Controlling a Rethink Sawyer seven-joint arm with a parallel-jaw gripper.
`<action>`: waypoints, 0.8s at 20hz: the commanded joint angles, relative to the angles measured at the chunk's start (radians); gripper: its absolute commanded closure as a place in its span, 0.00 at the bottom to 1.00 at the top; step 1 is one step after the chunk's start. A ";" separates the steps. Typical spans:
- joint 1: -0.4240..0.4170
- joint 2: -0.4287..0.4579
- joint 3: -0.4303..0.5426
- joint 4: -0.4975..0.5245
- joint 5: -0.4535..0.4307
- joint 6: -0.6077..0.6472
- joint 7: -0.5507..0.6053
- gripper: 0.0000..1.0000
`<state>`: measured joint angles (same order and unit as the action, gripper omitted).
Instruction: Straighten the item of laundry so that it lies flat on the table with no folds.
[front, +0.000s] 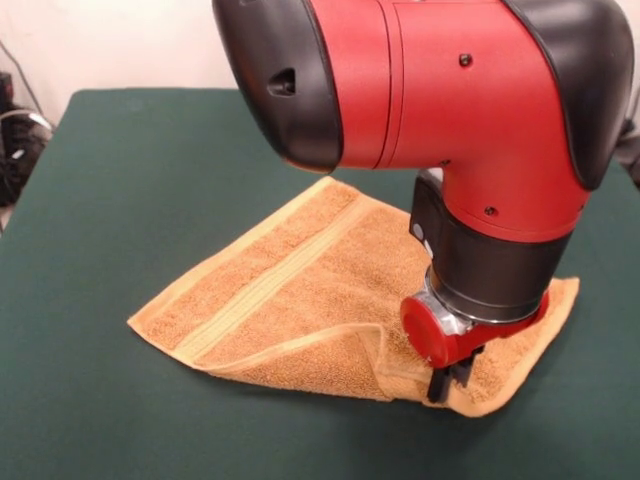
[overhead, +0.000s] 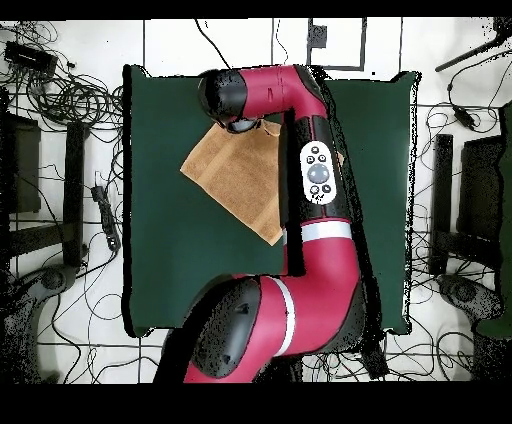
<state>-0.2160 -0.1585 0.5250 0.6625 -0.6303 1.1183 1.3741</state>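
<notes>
The item of laundry (front: 300, 270), an orange-tan towel with a paler woven band, lies on the dark green table (front: 120, 180). Its near edge is doubled over into a raised fold running toward the right corner. My gripper (front: 448, 383) is down on that near right corner, touching the cloth where the fold ends. Its jaws show below the red wrist, closed. In the overhead view the towel (overhead: 235, 175) lies as a slanted square on the table (overhead: 160, 220). One of its corners sits under the arm's black head, which hides the gripper there.
The thick red arm (overhead: 320, 240) reaches across the table's right half in the overhead view and covers one side of the towel. Cables (overhead: 60, 100) and dark stands lie on the floor around the table. Dark gear (front: 15, 140) sits beyond the table's left edge.
</notes>
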 joint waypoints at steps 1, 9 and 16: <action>0.045 -0.019 0.013 0.030 0.027 -0.005 0.008 1.00; 0.043 -0.025 0.005 0.047 0.032 -0.010 0.013 0.00; 0.047 -0.035 -0.001 0.055 0.031 -0.014 0.021 0.00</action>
<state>-0.2148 -0.1556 0.5232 0.6624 -0.6243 1.1181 1.3741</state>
